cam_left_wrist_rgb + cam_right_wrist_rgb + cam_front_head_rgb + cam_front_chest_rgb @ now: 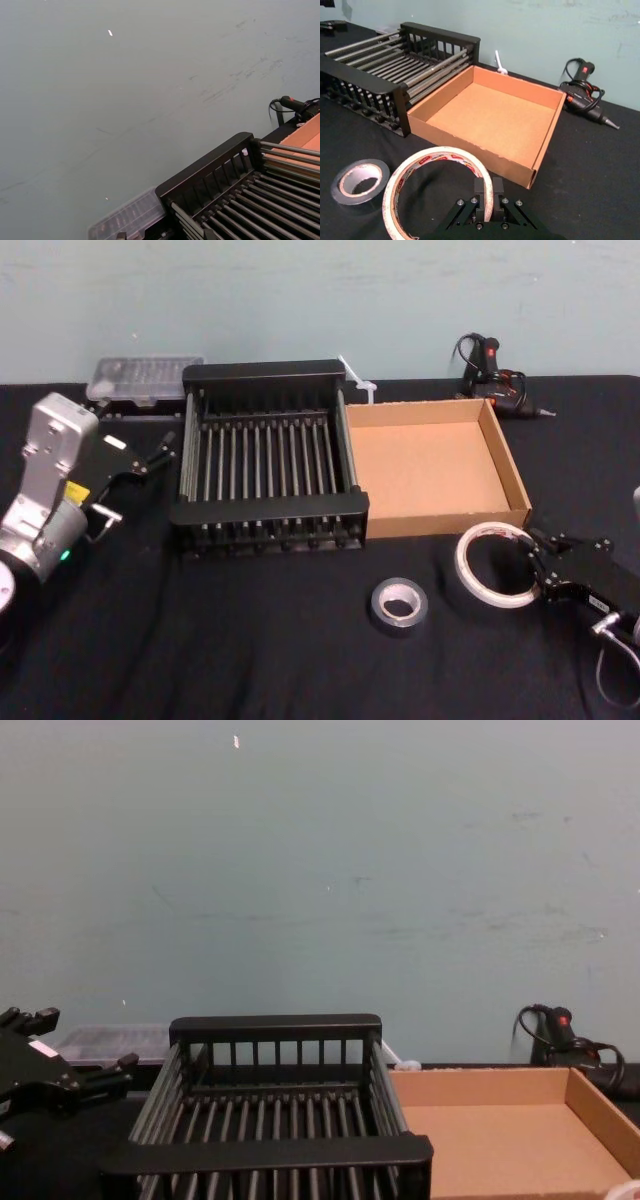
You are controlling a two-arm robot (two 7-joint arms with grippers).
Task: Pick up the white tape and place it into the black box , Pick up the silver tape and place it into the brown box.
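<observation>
Two containers sit side by side, touching: the black box (267, 458) on the left and the brown box (432, 468) on the right. Near the brown box's front corner, the right gripper (534, 562) is clamped on the tilted white tape (495, 563). Just left lies the silver tape (399, 605). Left of the crate, the left gripper (140, 480) hangs with fingers apart.
</observation>
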